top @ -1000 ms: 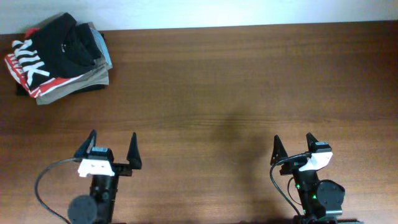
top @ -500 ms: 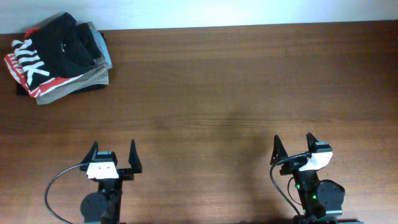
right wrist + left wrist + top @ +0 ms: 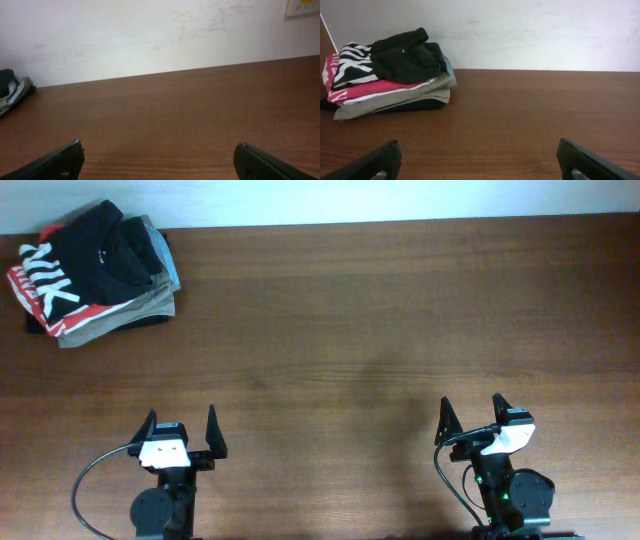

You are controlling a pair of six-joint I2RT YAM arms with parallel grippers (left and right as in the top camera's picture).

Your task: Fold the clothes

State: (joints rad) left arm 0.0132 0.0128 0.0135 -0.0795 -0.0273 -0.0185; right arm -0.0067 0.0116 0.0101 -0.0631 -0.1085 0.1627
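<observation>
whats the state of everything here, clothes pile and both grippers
dark T-shirt: loosely bundled, lying on top of the pile
red shirt: folded, pressed under the dark one
khaki garment: folded, under the red one
left gripper: open, empty
right gripper: open, empty

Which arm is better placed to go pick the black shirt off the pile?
Left. The black shirt tops the pile at the table's far left corner, on the left hand's side; the right hand sits across the table. Both are open.
</observation>
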